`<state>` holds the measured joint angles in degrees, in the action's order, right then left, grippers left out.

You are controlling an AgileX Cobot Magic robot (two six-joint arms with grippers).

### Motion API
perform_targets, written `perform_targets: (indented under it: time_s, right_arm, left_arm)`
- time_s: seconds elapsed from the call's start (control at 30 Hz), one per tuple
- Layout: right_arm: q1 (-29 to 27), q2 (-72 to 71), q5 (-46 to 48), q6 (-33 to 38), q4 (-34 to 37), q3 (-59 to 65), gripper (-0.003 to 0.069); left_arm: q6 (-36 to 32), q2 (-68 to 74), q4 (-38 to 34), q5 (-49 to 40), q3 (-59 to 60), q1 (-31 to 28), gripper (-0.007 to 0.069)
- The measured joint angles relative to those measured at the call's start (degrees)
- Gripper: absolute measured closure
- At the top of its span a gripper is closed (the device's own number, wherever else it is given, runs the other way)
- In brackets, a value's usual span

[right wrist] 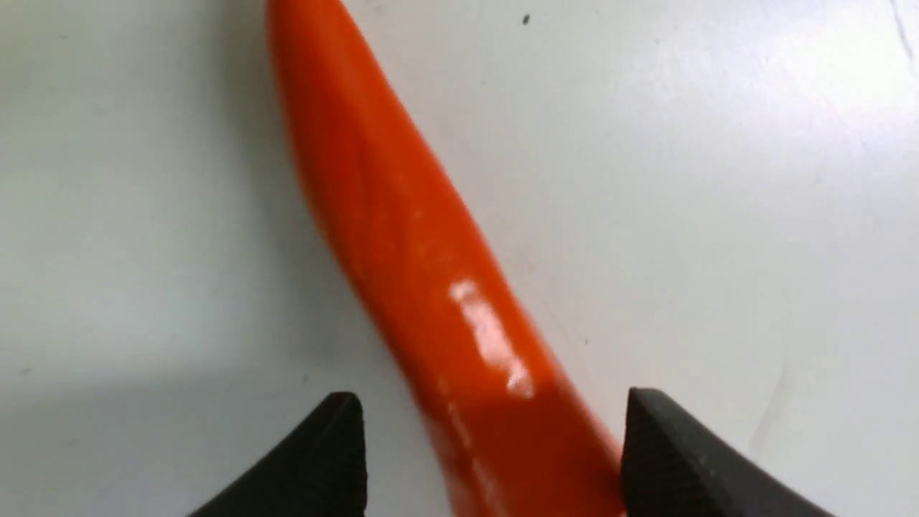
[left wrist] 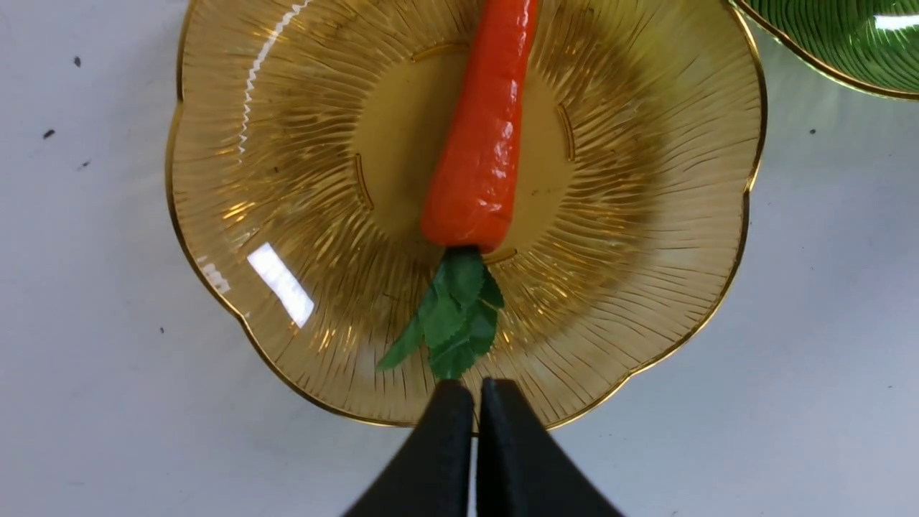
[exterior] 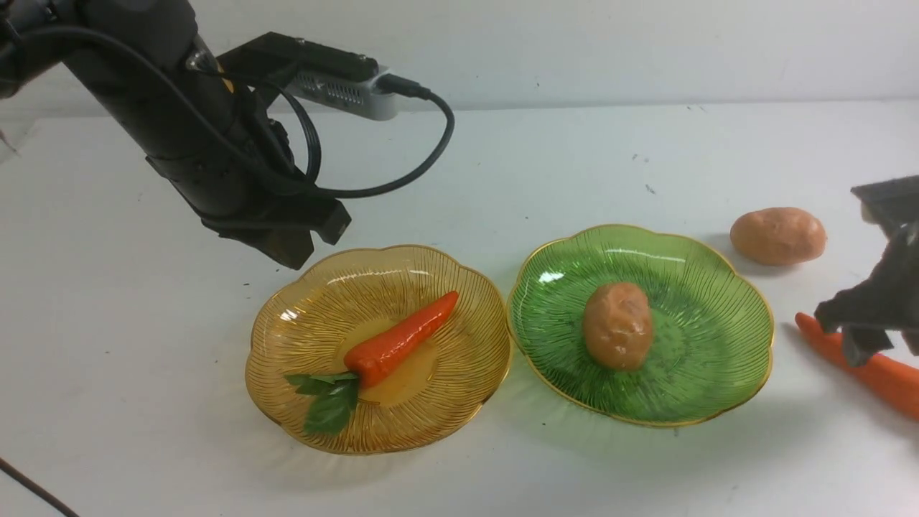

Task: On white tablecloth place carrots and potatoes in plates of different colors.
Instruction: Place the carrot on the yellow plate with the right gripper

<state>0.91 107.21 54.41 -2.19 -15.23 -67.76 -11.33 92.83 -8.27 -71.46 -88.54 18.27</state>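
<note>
On the white tablecloth [exterior: 574, 158] stand two plates. The amber plate [exterior: 287, 402] [left wrist: 646, 179] holds a carrot [exterior: 402, 337] [left wrist: 481, 143] with green leaves. The green plate [exterior: 703, 345] [left wrist: 847, 36] holds a potato [exterior: 617, 324]. A second potato [exterior: 777, 235] lies on the cloth behind the green plate's right side. A second carrot [exterior: 887, 377] [right wrist: 402, 237] lies at the right edge. My right gripper [exterior: 851, 337] [right wrist: 492, 402] is open low over it, one finger on each side. My left gripper [exterior: 287, 255] [left wrist: 477, 388] hangs shut and empty over the amber plate's far left rim.
The left arm and its cable [exterior: 423, 143] reach over the table's back left. Small dark specks [exterior: 650, 189] dot the cloth.
</note>
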Motion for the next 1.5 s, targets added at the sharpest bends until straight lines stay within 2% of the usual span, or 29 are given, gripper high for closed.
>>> perform_targets:
  time_s: [0.27,0.33,0.43,0.47,0.67,0.83,0.87,0.9,1.0,1.03,1.1,1.13,1.17,1.23,1.27,1.5]
  right_arm:
    - [0.0,4.9,-0.3,0.0,-3.2,-1.0,0.022]
    - [0.0,5.1,-0.1,-0.2,-2.9,-1.2,0.0254]
    - [0.0,5.1,0.8,-1.5,-2.2,-1.7,0.0376]
    - [0.0,5.1,1.6,-1.8,-2.0,-2.0,0.0393]
    - [0.0,1.3,11.6,-2.2,1.0,-7.7,0.0385]
    - [0.5,-6.9,14.8,-2.2,12.8,-15.4,0.0385]
    - [1.9,-8.8,14.9,-1.0,19.4,-16.5,0.0385]
    - [3.0,-9.6,14.7,-0.5,22.8,-16.6,0.0385]
    - [9.0,-9.8,11.2,2.7,33.0,-16.6,0.0385]
    - [10.0,-9.6,10.9,3.1,34.1,-16.6,0.0385]
    - [16.9,-7.0,5.3,4.9,40.0,-16.6,0.0385]
    - [17.4,-6.8,4.8,5.0,40.7,-16.6,0.0385]
    - [23.0,-3.4,-1.9,5.5,44.6,-16.6,0.0385]
    - [24.5,-2.2,-4.7,5.6,45.7,-16.6,0.0385]
    - [27.5,0.4,-9.1,5.7,47.8,-16.6,0.0385]
    - [32.6,6.8,-21.5,5.8,52.6,-16.6,0.0385]
  left_arm:
    - [0.0,0.1,0.0,0.0,0.0,0.0,0.0624]
    - [0.0,0.1,0.0,0.0,0.0,0.0,0.0624]
    - [0.0,0.1,0.0,0.0,0.0,0.0,0.0624]
    - [0.0,0.1,0.0,0.0,0.0,0.0,0.0624]
    - [0.0,0.2,0.0,0.1,0.0,0.0,0.0624]
    - [0.0,0.2,0.9,0.1,0.0,0.0,0.0624]
    - [0.0,0.2,2.0,0.1,0.0,-0.1,0.0624]
    - [0.0,0.2,3.3,0.1,0.0,-0.3,0.0624]
    - [0.3,0.0,6.6,0.1,-1.0,-2.4,0.0624]
    - [0.4,-0.1,6.9,0.1,-1.4,-3.1,0.0624]
    - [0.8,-1.4,7.2,0.1,-2.4,-6.8,0.0624]
    - [0.8,-1.5,7.1,0.1,-2.5,-7.2,0.0624]
    - [0.8,-3.1,6.0,0.1,-2.9,-10.5,0.0624]
    - [0.9,-3.8,5.2,0.1,-2.9,-12.1,0.0624]
    - [0.9,-4.8,3.2,0.0,-2.9,-14.8,0.0624]
    - [1.2,-5.0,-1.7,0.0,-2.9,-17.2,0.0624]
